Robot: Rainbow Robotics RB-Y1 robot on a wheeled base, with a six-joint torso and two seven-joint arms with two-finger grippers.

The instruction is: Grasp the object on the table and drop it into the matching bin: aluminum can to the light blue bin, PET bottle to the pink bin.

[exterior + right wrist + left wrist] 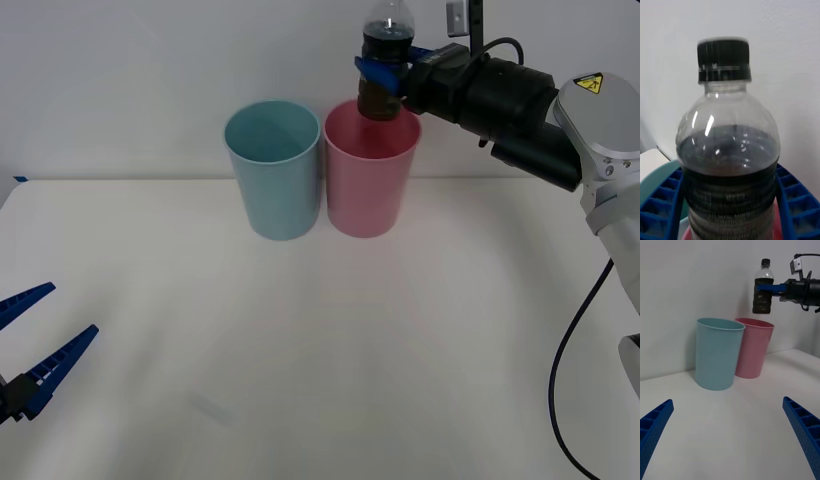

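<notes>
My right gripper [381,70] is opening to let go of the PET bottle [385,62], a small clear bottle with dark liquid and a black cap. The bottle is still upright in the air over the pink bin [370,168], the bottle's base above the rim. The right wrist view has the bottle [728,157] up close between blue fingers [793,202]. In the left wrist view the bottle [763,292] hangs above the pink bin [753,348]. The light blue bin [274,170] stands just left of the pink one. My left gripper [38,335] is open, held well above the table's near left.
The white table [320,330] stretches wide in front of the two bins, which stand side by side near its far edge against a white wall. The right arm's black forearm [500,100] reaches in from the right.
</notes>
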